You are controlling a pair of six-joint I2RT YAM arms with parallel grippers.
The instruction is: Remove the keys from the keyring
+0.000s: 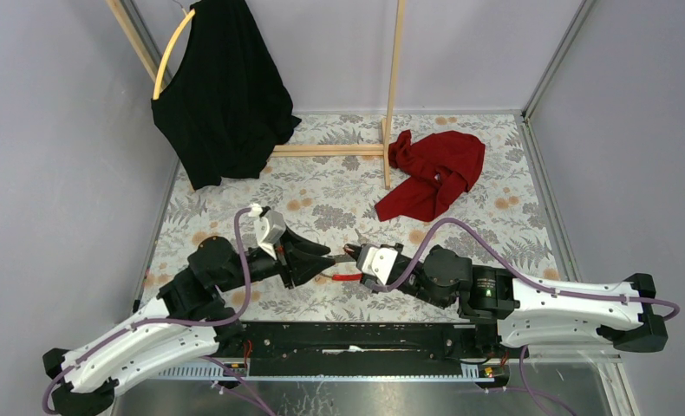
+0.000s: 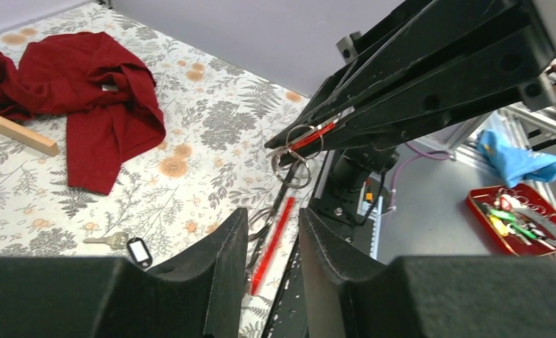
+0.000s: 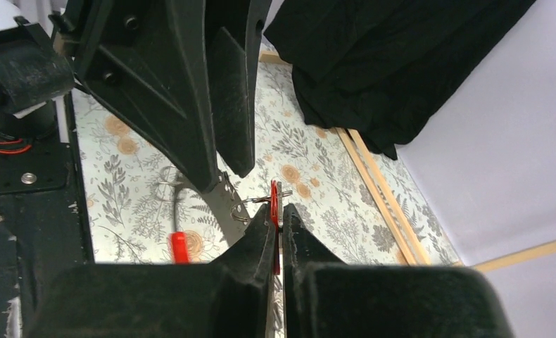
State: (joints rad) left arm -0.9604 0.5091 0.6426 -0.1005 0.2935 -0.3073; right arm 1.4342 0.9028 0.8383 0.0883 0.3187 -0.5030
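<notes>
Mid-removal: the right gripper (image 3: 279, 211) clamps the keyring (image 2: 294, 156) above the table (image 2: 205, 134), where one key (image 2: 112, 241) lies. The left gripper (image 2: 274, 215) stands half apart, seemingly empty; next it must pinch another key.

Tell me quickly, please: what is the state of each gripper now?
Left gripper: jaws apart, but a grip cannot be told.
Right gripper: closed on the keyring.

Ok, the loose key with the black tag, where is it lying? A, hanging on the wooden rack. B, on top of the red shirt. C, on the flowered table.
C: the key lies flat on the flowered table, near the red shirt but apart from it.
</notes>
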